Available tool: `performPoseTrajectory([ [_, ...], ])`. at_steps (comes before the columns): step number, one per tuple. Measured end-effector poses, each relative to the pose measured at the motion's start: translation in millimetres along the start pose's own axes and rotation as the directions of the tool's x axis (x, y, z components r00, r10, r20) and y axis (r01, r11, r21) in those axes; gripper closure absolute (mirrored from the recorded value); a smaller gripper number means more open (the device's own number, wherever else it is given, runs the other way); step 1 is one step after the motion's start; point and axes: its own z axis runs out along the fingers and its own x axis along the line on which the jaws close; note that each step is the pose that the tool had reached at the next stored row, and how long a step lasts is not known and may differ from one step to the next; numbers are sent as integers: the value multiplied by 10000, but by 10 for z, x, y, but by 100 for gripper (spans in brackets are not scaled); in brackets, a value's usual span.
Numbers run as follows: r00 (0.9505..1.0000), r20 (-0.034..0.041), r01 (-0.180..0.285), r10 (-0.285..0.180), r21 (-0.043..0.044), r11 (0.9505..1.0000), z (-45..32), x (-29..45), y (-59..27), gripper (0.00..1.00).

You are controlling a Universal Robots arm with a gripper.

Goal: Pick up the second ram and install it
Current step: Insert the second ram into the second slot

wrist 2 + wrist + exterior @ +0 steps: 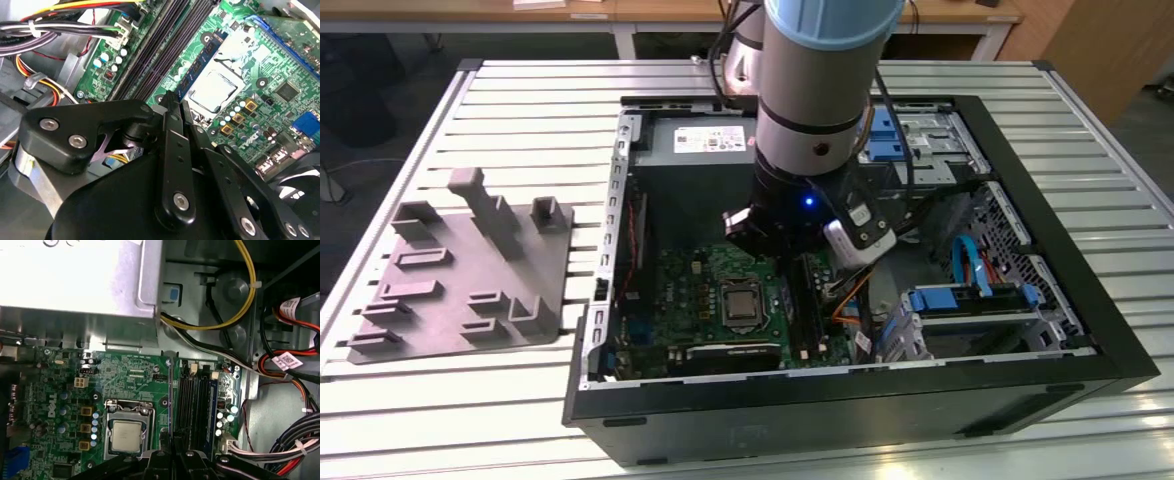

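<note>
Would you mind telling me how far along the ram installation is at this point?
Done: the pick-up. In the first wrist view the end effector grips the second ram edge-on above the motherboard, beside the slots. One blue stick already seems seated in a slot. Left: the held ram is not yet in a slot.
</note>
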Motion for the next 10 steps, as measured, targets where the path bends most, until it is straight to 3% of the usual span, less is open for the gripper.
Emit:
performPoseTrajectory([
  [10, 9996, 6, -290, 290, 1, 9996, 118, -28, -28, 86],
])
